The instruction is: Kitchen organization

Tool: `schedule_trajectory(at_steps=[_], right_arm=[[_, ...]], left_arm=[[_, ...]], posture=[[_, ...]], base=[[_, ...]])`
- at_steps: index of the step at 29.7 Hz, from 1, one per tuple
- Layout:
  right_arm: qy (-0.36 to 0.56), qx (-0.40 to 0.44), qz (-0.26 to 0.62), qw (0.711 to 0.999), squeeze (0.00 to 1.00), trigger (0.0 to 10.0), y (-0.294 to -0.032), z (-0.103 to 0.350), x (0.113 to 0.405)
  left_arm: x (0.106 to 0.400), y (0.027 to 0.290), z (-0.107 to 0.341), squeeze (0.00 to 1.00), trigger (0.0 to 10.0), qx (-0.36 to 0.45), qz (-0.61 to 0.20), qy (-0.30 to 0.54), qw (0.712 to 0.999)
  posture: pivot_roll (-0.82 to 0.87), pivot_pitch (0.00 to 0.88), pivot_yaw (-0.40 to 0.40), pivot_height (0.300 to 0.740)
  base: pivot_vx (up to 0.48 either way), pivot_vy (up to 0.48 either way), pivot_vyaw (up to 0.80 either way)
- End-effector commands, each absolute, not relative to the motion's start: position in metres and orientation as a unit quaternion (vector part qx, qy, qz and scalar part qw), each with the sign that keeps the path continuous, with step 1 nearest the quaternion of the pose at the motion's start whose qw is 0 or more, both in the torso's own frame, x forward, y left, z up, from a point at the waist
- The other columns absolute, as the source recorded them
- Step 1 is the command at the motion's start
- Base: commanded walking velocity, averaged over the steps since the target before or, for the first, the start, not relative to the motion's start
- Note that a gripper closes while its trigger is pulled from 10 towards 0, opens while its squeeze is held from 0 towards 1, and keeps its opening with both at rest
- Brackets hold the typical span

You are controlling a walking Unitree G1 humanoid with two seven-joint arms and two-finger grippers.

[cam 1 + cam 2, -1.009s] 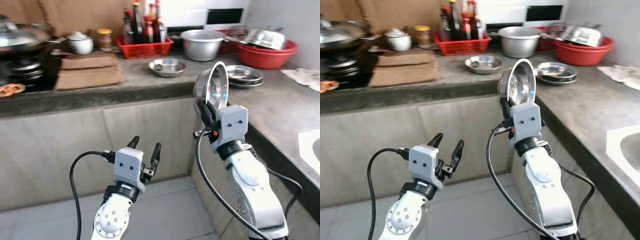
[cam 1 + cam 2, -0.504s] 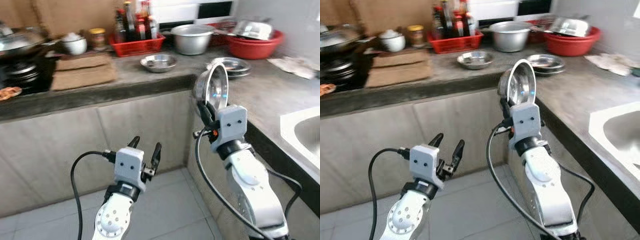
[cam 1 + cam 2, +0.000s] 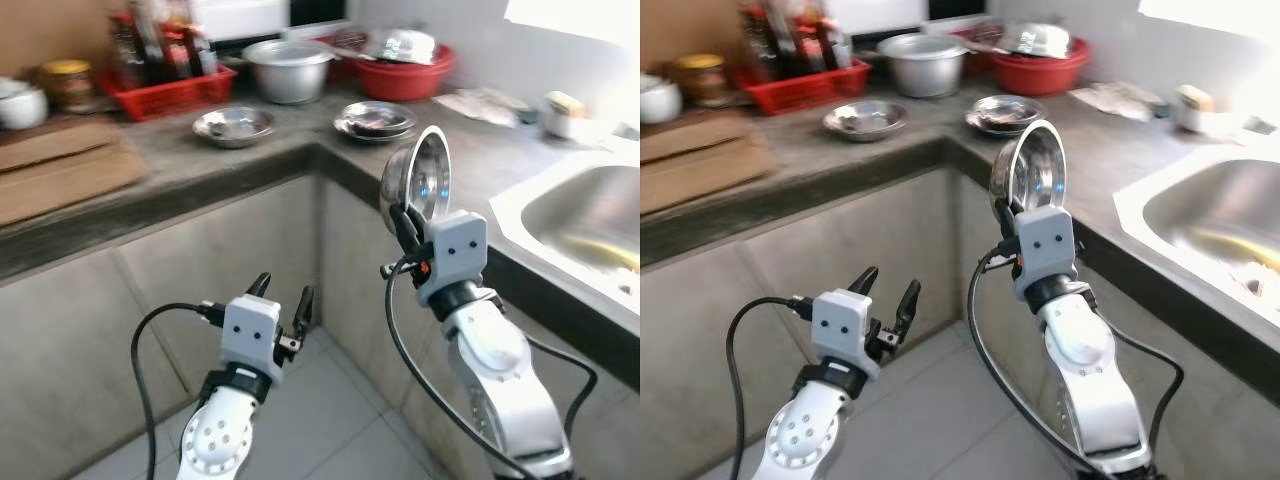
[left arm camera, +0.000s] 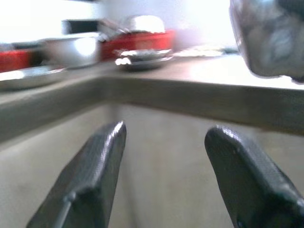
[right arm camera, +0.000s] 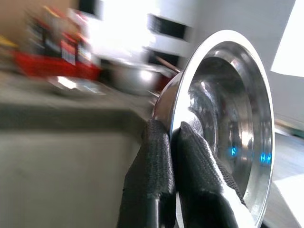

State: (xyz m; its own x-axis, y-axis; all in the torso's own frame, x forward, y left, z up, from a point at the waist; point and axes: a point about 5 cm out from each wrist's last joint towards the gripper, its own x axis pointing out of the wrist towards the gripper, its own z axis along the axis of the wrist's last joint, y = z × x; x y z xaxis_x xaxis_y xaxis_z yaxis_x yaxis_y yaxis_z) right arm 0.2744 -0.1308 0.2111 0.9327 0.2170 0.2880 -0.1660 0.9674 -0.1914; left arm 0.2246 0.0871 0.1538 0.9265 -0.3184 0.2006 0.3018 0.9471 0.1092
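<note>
Since the frames of 1 s ago the whole scene has been shifted by the camera: the stove and wok have been carried out of sight on the left, and a steel sink [image 3: 590, 215] has been brought into sight on the right. Relative to the arms, nothing has been altered; the steel bowl [image 3: 420, 178] is still held up on edge in front of the counter corner.

The bowl is pinched by its lower rim between the 2 black fingers of the right gripper [image 3: 406, 226], which are closed tightly on the rim, 1 finger against the inside and 1 against the outside, as is seen clearly in the right wrist view [image 5: 176, 156]. The bowl [image 5: 223, 114] is held upright, its hollow side turned back toward the robot and slightly to the right, above the floor and just beside the counter edge, not resting on anything.

The left gripper [image 3: 282, 301] is held in front of the cabinet front, slightly above the height of the worktop; its fingers [image 4: 92, 166] are spread apart and nothing is held between them.

On the grey counter [image 3: 250, 160] a shallow steel dish [image 3: 232, 124] is set near the front edge, and a stack of steel plates [image 3: 375, 119] is set near the corner. Behind them stand a steel pot [image 3: 291, 68], a red crate of bottles [image 3: 165, 85] and a red basin [image 3: 400, 72] with steelware in it. A cutting board [image 3: 60, 170] lies at the left. The views are somewhat blurred.
</note>
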Motion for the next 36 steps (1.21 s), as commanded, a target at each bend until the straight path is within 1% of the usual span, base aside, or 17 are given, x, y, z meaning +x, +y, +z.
schedule_trajectory(at_steps=[1,10,24,28,34,36], right_arm=[[-0.181,-0.076,0.11,0.974,0.0,10.0,-0.122,0.222,0.272],[-0.178,-0.077,0.104,0.975,0.0,10.0,-0.122,0.222,0.273],[-0.169,-0.082,0.098,0.977,0.0,10.0,-0.124,0.219,0.271],[-0.171,-0.081,0.095,0.977,0.0,10.0,-0.125,0.22,0.271],[-0.186,-0.085,0.096,0.974,0.0,10.0,-0.125,0.227,0.273],[-0.191,-0.087,0.098,0.973,0.0,10.0,-0.124,0.229,0.274]], left_arm=[[0.224,0.092,0.154,0.0,10.0,0.046,-0.153,-0.11,0.981],[0.224,0.091,0.153,0.0,10.0,0.045,-0.155,-0.107,0.981],[0.226,0.091,0.152,0.0,10.0,0.058,-0.168,-0.105,0.978],[0.226,0.089,0.153,0.0,10.0,0.062,-0.173,-0.107,0.977],[0.227,0.09,0.154,0.0,10.0,0.059,-0.17,-0.108,0.978],[0.227,0.091,0.154,0.0,10.0,0.058,-0.169,-0.107,0.978]], posture=[[0.03,0.044,-0.007,0.74],[0.03,0.054,-0.005,0.74],[0.03,0.064,0.004,0.74],[0.03,0.063,0.005,0.74],[0.03,0.064,0.006,0.74],[0.03,0.064,0.004,0.74]], base=[[0.0,0.33,-0.8],[0.0,0.32,-0.79],[0.0,0.0,-0.79],[0.381,-0.242,-0.79],[0.467,0.0,-0.78],[0.413,0.0,0.0]])
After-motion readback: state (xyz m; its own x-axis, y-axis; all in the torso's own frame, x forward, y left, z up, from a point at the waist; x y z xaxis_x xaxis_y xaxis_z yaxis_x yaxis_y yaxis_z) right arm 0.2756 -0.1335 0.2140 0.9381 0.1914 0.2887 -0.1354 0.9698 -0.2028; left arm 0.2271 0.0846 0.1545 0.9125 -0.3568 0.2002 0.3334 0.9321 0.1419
